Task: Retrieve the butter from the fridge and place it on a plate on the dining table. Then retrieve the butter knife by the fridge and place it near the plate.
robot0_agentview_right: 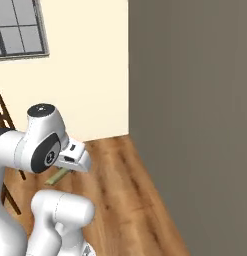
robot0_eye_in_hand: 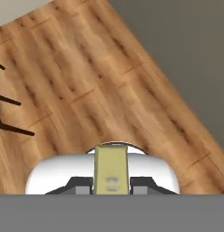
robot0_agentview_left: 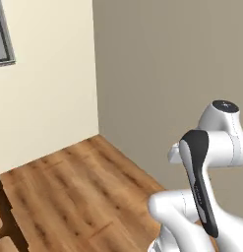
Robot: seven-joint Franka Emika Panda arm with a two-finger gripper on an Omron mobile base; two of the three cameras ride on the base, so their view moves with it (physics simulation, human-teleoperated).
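The butter [robot0_eye_in_hand: 111, 170], a pale yellow stick, stands between my gripper's [robot0_eye_in_hand: 111, 186] dark fingertips at the bottom of the hand view, which looks down on wooden floor. In the right base view the butter [robot0_agentview_right: 57, 176] pokes out below the white hand, with the gripper [robot0_agentview_right: 63, 171] shut on it, held close to the arm's body above the floor. The fridge, the plate, the dining table and the butter knife are out of view.
A tall grey wall [robot0_agentview_right: 195, 125] stands close on the right, meeting a cream wall [robot0_agentview_left: 44, 83] with a window [robot0_agentview_right: 17, 27]. Dark wooden chair legs [robot0_agentview_left: 5, 216] stand at the left. Wooden floor [robot0_agentview_left: 78, 182] lies open ahead.
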